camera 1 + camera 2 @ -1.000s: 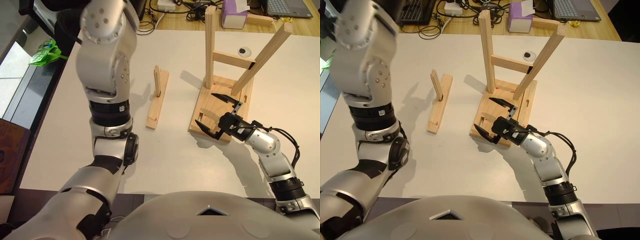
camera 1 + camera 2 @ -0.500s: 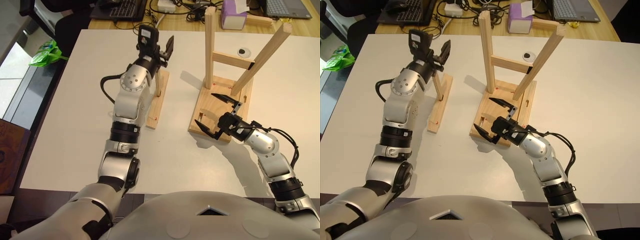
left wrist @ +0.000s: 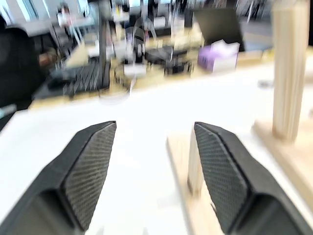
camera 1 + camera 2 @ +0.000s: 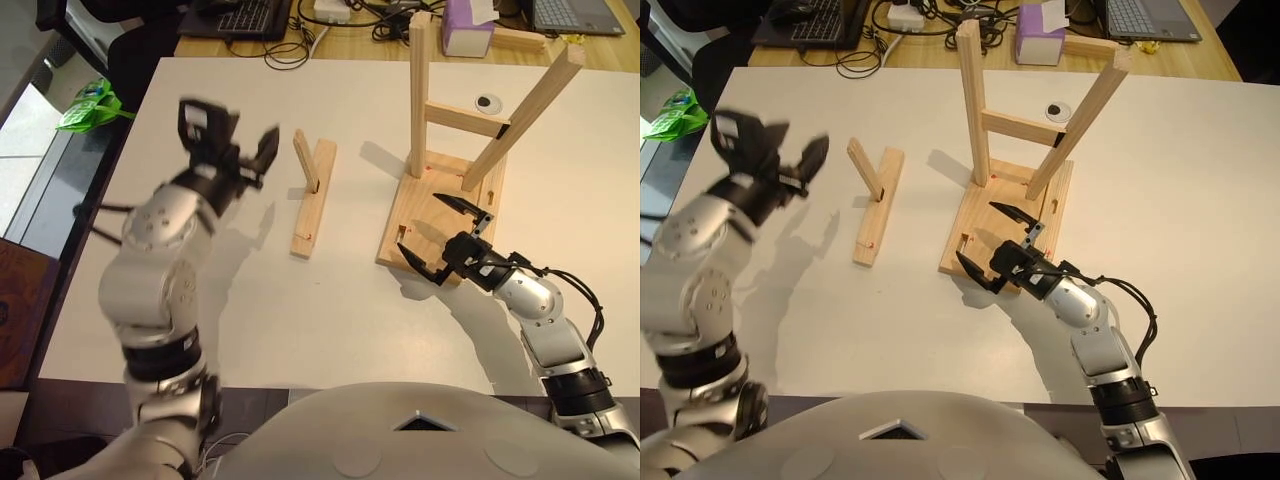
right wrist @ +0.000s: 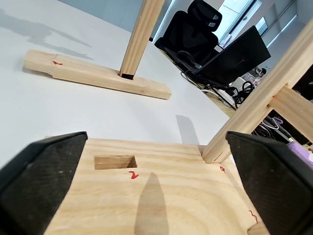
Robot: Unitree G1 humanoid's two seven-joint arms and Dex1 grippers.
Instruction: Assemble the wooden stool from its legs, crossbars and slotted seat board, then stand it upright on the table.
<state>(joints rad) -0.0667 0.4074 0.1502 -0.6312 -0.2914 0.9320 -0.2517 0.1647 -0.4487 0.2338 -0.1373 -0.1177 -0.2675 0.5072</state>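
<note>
The seat board (image 5: 186,171) lay flat on the table (image 4: 300,300), with two legs (image 4: 420,90) rising from its far end and tied by a crossbar (image 4: 465,120). One leg leaned visibly. The right gripper (image 4: 420,222) hung at the board's near edge, its fingers spread wide and holding nothing. Left of the board lay the loose leg-and-crossbar piece (image 4: 312,195), and farther left again the left gripper (image 3: 154,127) was raised, fingers released and empty.

The danger looked to be the tall half-frame. A bump from those spread fingers at the near edge could rock the board and topple the legs or work them loose. The near slot (image 5: 115,161) was empty, and a skewed insertion there would likely jam or lever the board up. Gripping the loose piece by its tilted upright risked pulling the joint apart.
</note>
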